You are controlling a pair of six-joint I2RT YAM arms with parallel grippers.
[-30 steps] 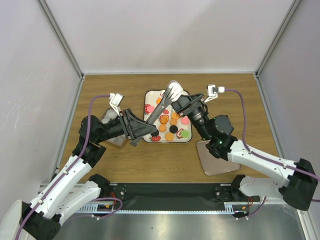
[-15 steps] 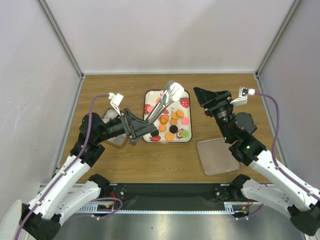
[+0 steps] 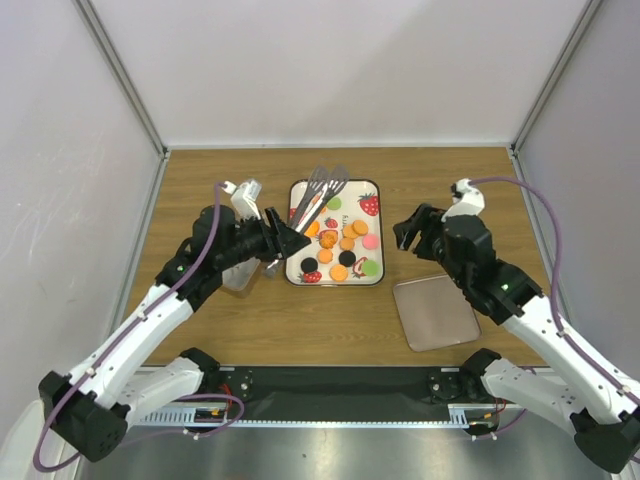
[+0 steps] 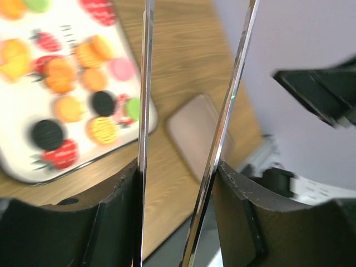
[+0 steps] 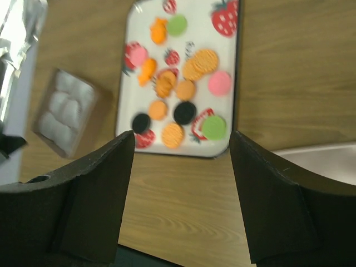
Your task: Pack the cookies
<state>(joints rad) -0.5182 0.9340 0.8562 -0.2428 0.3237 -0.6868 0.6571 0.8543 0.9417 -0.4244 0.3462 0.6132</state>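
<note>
Picking-up stage, by the look of it: the cookies [image 3: 345, 245] all lie on the strawberry-print tray [image 3: 383, 240] at mid-counter, none lifted. The left jaws [image 3: 288, 240] clamp a pair of metal tongs [image 3: 318, 190], blades apart, angled over the tray's left side. The likely next move is to lower the tips around one cookie, squeeze, then carry it to the clear box [image 5: 67, 114] left of the tray. The right jaws [image 3: 410, 228] gape wide and empty, right of the tray, near a pinkish lid [image 3: 435, 312].

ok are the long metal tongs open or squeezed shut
open: in the left wrist view the two arms of the long metal tongs stand apart, and overhead their tips are spread near the white strawberry-print tray
</note>
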